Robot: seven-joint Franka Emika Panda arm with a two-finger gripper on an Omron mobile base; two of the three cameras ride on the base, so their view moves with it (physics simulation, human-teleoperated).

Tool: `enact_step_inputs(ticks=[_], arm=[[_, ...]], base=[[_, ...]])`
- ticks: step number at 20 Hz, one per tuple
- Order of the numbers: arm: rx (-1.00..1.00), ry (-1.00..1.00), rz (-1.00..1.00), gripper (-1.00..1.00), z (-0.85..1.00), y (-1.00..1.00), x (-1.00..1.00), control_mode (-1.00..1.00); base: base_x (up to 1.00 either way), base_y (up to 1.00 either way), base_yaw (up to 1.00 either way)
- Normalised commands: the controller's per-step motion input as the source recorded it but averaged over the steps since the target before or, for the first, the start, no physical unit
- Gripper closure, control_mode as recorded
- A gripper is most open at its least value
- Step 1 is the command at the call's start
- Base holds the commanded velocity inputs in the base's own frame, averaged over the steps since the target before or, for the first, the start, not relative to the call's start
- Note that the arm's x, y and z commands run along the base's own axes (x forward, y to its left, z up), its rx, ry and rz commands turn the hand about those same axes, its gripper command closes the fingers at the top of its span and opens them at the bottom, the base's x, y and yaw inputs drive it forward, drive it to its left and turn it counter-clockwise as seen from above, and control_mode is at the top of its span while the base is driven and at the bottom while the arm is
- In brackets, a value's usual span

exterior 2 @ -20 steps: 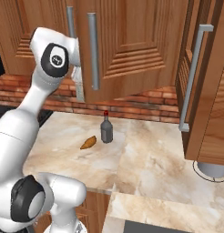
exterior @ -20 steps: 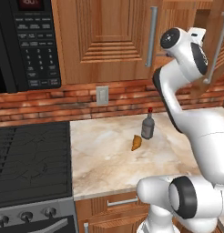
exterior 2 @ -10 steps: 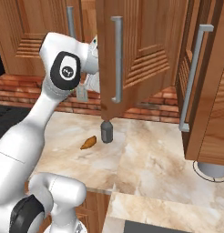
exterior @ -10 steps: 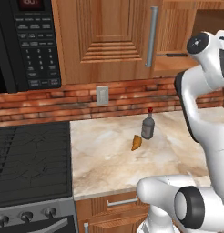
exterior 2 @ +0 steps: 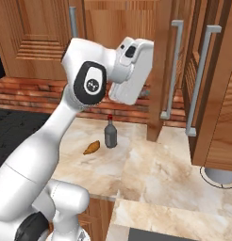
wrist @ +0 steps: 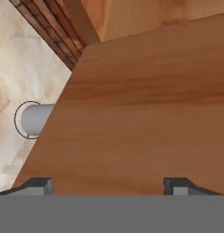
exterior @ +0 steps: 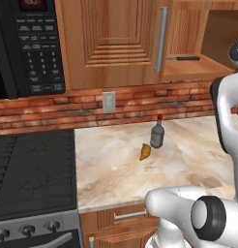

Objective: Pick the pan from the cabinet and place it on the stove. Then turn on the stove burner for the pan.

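Little of the pan [exterior: 183,58] can be seen: a thin dark handle lies on the shelf of the open cabinet [exterior: 188,68], just right of the closed door's silver bar, and the round body is hidden or too faint to make out. That spot up on the shelf is why the arm is raised high, with the cabinet door [exterior 2: 160,70] swung out toward the robot to clear the way in. In the hand view the gripper [wrist: 107,184] faces a plain wooden panel at close range, its jaws spread wide with nothing between them, so the pick is judged not yet begun. Beyond the panel's edge a grey round fitting [wrist: 34,119] sits on the counter [exterior: 116,164]. 1 small bottle [exterior: 157,133] and an orange scrap [exterior: 145,151] lie near the brick wall, well apart from the stove [exterior: 34,169], whose grates are cut off at the left edge.
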Motion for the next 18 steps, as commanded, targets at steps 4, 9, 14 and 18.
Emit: enact_step_inputs(ticks=[4, 9, 14, 18], arm=[[0.01, 0.0, -0.01, -1.0, 0.0, -0.46, -0.23, -1.0], [0.03, -0.02, -0.02, -1.0, 0.0, -0.33, -0.2, -1.0], [0.0, -0.08, 0.01, -1.0, -0.01, 0.01, -0.15, -1.0], [0.01, -0.1, 0.0, -1.0, -0.03, 0.66, 0.0, -1.0]], base=[[0.0, 0.0, 0.0], [0.0, 0.0, 0.0], [0.0, 0.0, 0.0], [0.0, 0.0, 0.0]])
